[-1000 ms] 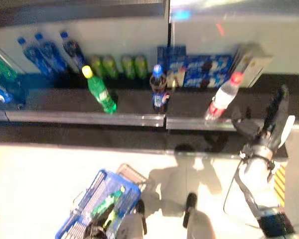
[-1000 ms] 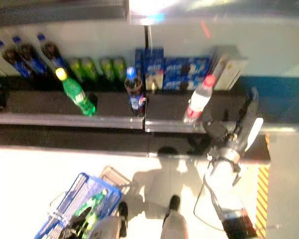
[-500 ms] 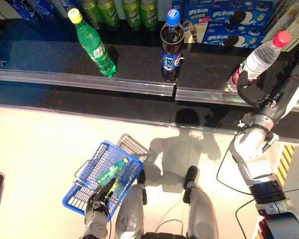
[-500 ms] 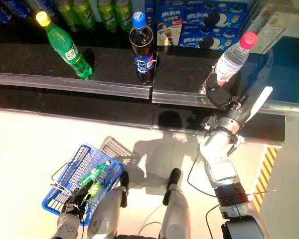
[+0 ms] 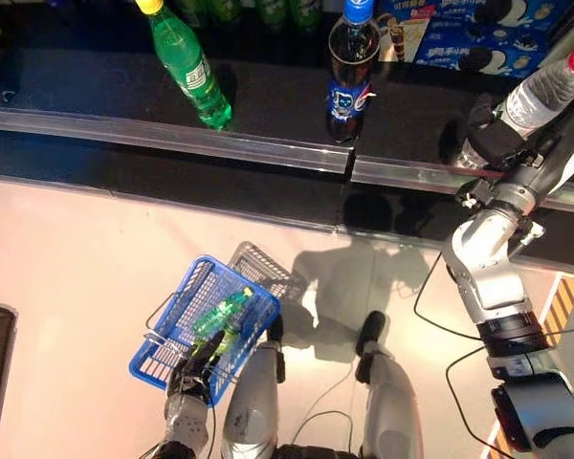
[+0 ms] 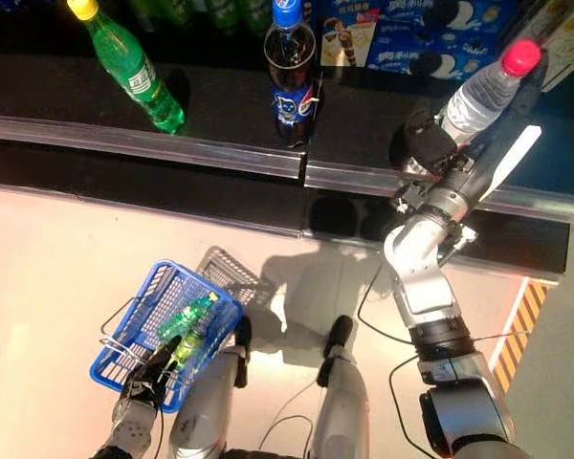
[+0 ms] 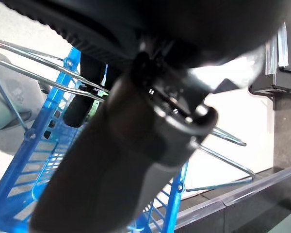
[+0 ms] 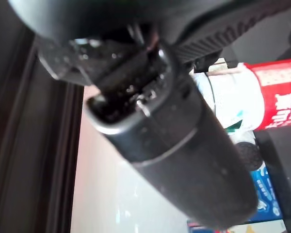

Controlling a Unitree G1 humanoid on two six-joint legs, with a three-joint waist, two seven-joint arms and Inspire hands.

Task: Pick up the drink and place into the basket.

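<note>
Now right robot hand touching water bottle

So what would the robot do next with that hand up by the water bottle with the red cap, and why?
Probably close the right hand round the water bottle before lifting. The hand sits against the bottle's lower part on the shelf, but the views do not show a full grasp. The left hand already holds the blue basket below.

Pale floor w/ dark shelf above
</note>
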